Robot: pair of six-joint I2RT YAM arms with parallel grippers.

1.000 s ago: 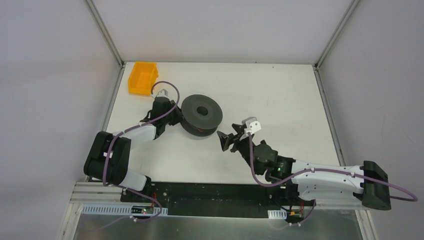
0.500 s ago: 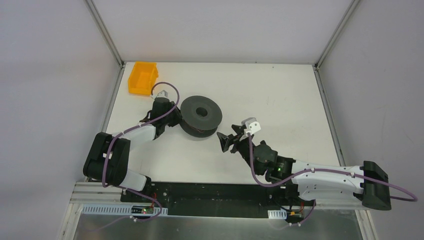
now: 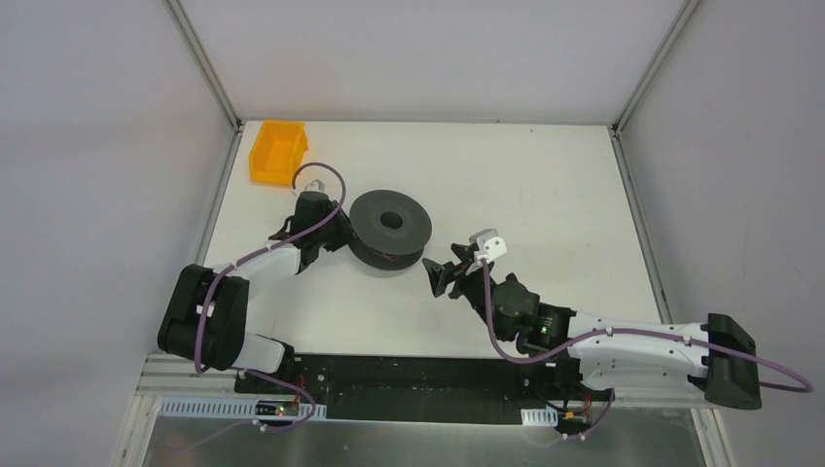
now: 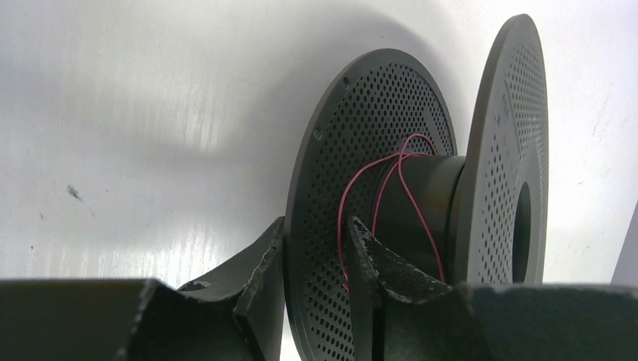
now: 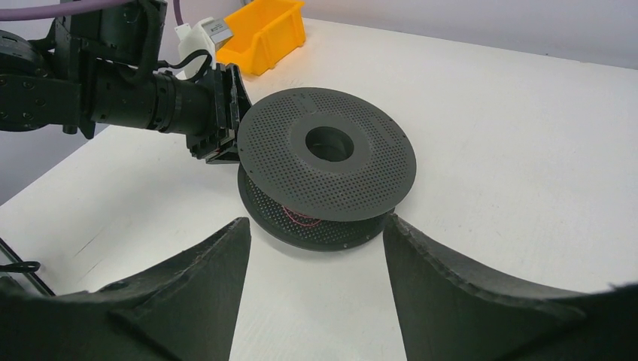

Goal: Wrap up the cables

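Observation:
A dark grey perforated spool (image 3: pixel 391 230) lies slightly tilted on the white table. Thin reddish cable (image 4: pixel 380 180) loops loosely round its core between the two flanges; a bit also shows under the top flange in the right wrist view (image 5: pixel 301 218). My left gripper (image 3: pixel 342 233) is at the spool's left side, its jaws part open around the lower flange (image 4: pixel 316 226), one finger outside and one between the flanges. My right gripper (image 3: pixel 440 272) is open and empty, just right of and nearer than the spool (image 5: pixel 327 173), with bare table between its fingers (image 5: pixel 316 222).
A yellow bin (image 3: pixel 277 151) stands at the table's far left corner, behind my left arm; it also shows in the right wrist view (image 5: pixel 271 30). Metal frame posts and grey walls border the table on the left, right and far sides.
My left arm has shifted slightly, its wrist a little nearer the front, and the spool has moved a touch with it. The right arm has not moved.

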